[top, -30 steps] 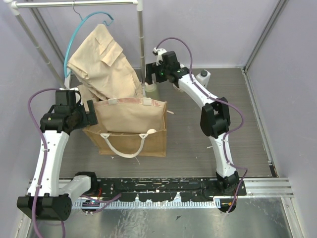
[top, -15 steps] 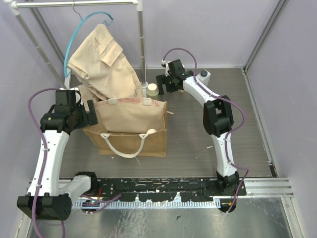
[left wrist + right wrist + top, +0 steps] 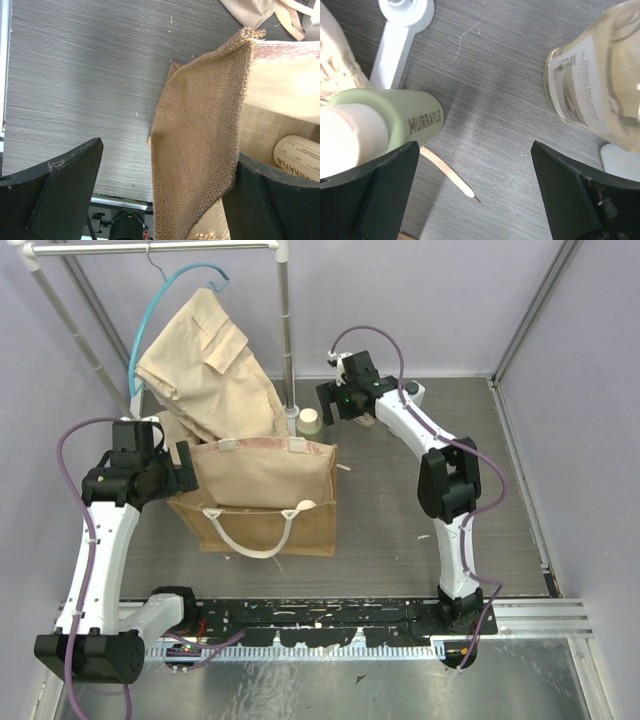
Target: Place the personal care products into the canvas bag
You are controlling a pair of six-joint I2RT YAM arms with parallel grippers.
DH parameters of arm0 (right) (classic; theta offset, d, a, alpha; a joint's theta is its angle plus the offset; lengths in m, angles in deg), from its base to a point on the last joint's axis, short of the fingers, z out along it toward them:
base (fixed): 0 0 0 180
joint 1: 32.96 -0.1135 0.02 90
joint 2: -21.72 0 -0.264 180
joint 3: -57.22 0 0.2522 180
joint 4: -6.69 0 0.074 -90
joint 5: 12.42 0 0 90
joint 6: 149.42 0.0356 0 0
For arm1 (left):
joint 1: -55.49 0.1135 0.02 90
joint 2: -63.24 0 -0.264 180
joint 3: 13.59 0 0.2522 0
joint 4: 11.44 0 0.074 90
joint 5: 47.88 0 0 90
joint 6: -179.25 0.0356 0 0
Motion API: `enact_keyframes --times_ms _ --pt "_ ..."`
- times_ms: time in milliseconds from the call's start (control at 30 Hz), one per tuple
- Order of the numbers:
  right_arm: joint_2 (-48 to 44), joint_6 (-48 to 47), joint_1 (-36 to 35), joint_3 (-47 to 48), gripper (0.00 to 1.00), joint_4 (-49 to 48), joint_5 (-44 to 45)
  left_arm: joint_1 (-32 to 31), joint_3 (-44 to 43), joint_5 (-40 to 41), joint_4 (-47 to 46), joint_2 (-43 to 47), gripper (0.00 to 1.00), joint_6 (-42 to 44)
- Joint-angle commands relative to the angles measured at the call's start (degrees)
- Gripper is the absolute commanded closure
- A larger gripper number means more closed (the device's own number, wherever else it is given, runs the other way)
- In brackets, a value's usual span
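Observation:
The tan canvas bag (image 3: 262, 527) stands open at centre left. My left gripper (image 3: 186, 468) is open and straddles its left wall (image 3: 200, 125), with one finger inside the bag. A cream-beige bottle (image 3: 300, 156) lies inside; its round cap (image 3: 307, 505) shows from above. The olive-green bottle with cream cap (image 3: 310, 421) stands behind the bag. My right gripper (image 3: 337, 405) is open and empty just right of it. In the right wrist view the gripper (image 3: 475, 190) has the olive-green bottle (image 3: 395, 122) to its left and a clear yellowish bottle (image 3: 600, 80) to its right. The flat white bottle with black cap (image 3: 411, 391) stands at the back.
A beige garment (image 3: 205, 370) hangs on a teal hanger from the rack pole (image 3: 285, 330), just behind the bag. The rack's white foot (image 3: 402, 20) lies close to the olive-green bottle. A thin wooden stick (image 3: 447, 175) lies on the grey table.
My right gripper has moved right, away from above the olive-green bottle, which now stands uncovered behind the bag. The left arm and bag have not moved.

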State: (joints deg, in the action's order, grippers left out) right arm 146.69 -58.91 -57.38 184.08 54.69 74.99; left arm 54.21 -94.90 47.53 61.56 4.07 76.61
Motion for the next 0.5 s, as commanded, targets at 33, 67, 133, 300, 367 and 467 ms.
enact_keyframes --times_ms 33,67,133,300,367,467 --pt "-9.9 -1.3 -1.1 2.5 0.00 -0.3 -0.6 0.0 -1.7 -0.7 -1.7 -0.6 0.02 -0.3" --pt "-10.8 -1.5 -1.4 2.5 0.00 -0.3 -0.7 0.0 -1.8 -0.7 -1.7 -0.7 0.02 -0.2" --pt "-12.4 -1.7 -1.8 2.3 0.00 -0.3 -1.2 0.0 -1.8 -0.7 -1.7 -0.7 0.02 -0.1" --pt "-14.5 -2.3 -3.4 3.1 0.00 1.5 -5.0 0.0 -1.9 -0.6 -1.4 -0.6 0.02 -0.1" --pt "-14.1 -2.9 -4.8 3.6 0.00 2.3 -5.8 0.0 -1.9 -0.6 -1.3 -0.5 0.02 0.0" --pt "-12.2 -3.3 -6.9 5.4 0.00 3.7 -5.7 0.0 -2.0 -0.8 -1.2 -0.5 0.02 0.0"
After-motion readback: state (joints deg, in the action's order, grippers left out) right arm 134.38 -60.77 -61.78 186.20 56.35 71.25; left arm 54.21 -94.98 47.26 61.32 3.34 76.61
